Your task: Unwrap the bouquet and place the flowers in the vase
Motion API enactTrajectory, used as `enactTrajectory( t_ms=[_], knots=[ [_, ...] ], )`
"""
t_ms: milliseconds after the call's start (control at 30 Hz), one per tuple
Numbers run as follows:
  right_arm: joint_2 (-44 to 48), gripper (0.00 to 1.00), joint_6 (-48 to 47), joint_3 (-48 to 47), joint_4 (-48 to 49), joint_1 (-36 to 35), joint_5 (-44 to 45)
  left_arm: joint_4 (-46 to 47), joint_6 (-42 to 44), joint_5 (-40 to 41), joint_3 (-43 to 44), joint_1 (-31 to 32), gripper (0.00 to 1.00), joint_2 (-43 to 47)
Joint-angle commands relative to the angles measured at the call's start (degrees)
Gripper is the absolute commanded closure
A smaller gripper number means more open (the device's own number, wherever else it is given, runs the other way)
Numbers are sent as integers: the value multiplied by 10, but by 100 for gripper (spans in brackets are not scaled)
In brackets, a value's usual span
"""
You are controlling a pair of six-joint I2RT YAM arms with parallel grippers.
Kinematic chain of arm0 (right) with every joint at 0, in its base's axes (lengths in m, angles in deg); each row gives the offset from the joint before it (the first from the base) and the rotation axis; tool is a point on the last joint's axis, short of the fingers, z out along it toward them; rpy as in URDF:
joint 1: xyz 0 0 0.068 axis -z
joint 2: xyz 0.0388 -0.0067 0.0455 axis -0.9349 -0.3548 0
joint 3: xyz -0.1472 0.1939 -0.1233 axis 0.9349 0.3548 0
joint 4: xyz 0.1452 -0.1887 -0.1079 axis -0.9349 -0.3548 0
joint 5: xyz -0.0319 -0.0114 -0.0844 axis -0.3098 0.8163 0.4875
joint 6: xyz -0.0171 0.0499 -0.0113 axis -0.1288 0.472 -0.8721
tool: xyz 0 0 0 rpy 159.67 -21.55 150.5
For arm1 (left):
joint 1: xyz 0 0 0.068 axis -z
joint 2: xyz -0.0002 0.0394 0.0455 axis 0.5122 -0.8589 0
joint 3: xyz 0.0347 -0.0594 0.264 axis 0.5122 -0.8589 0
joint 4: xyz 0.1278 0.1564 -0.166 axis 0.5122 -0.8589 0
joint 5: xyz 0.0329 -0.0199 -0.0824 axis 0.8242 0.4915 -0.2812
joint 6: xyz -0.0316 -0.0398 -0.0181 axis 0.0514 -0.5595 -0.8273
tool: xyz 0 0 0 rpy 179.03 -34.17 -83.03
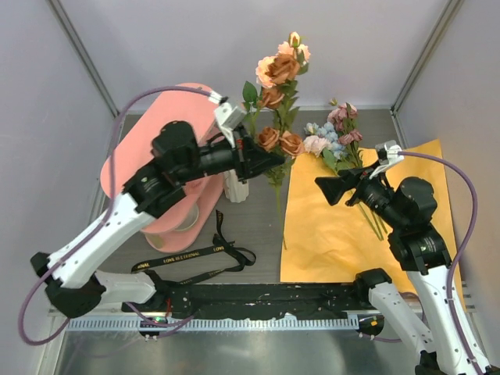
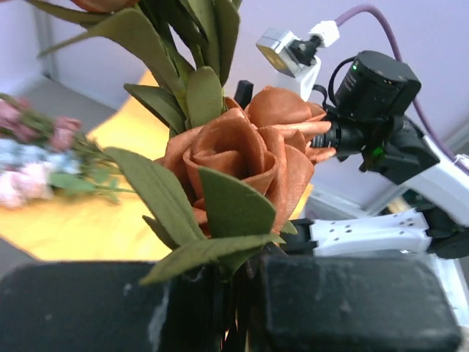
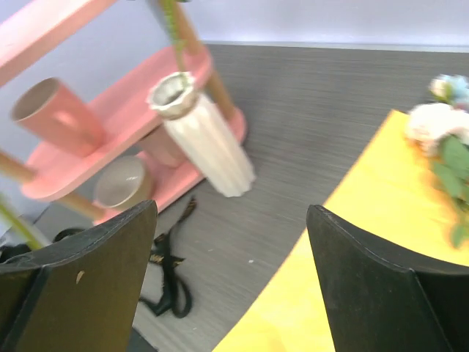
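My left gripper [image 1: 271, 161] is shut on the stems of a brown-orange bunch of the flowers [image 1: 278, 72], held upright above the table; one rose [image 2: 242, 158] fills the left wrist view just above the gripper [image 2: 238, 312]. A long stem [image 1: 280, 215] hangs below. The white ribbed vase [image 1: 236, 190] [image 3: 205, 136] stands beside the shelf, partly hidden by the left gripper. My right gripper [image 1: 329, 190] [image 3: 231, 257] is open and empty over the edge of the unfolded orange paper [image 1: 344, 234]. Pink and blue flowers [image 1: 333, 137] [image 3: 440, 128] lie on the paper.
The black ribbon [image 1: 195, 262] [image 3: 168, 275] lies loose on the table near the front. A pink shelf [image 1: 168, 117] [image 3: 110, 121] at the left holds a pink cup [image 3: 55, 110] and a beige cup [image 3: 121, 183]. White walls close in the back and sides.
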Motion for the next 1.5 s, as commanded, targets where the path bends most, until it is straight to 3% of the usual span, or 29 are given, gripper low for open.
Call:
enactTrajectory(
  t_ms=[0,100,133,333,500,667,1067,1300,1467],
  knots=[
    [9,11,-19,-2,-42,0,165,-62,160,114,-25,2,100,127],
    [0,11,-4,7,-34,0,150,-69,216,224,-49,1,100,181],
    [-1,11,1,8,-33,1,148,-68,232,298,-50,1,100,189],
    [-4,11,4,6,-29,0,151,-45,276,590,-10,-1,100,151],
    [-2,11,7,2,-33,0,150,42,286,574,3,-13,100,109],
    [3,11,6,2,-42,0,154,54,291,552,48,-26,100,47],
    [-1,11,9,9,-38,0,154,46,355,530,109,-27,100,27],
    [-1,11,19,20,-28,0,146,39,355,520,106,-26,100,19],
    [6,11,19,22,-28,0,151,79,352,512,50,-27,100,22]
  ],
)
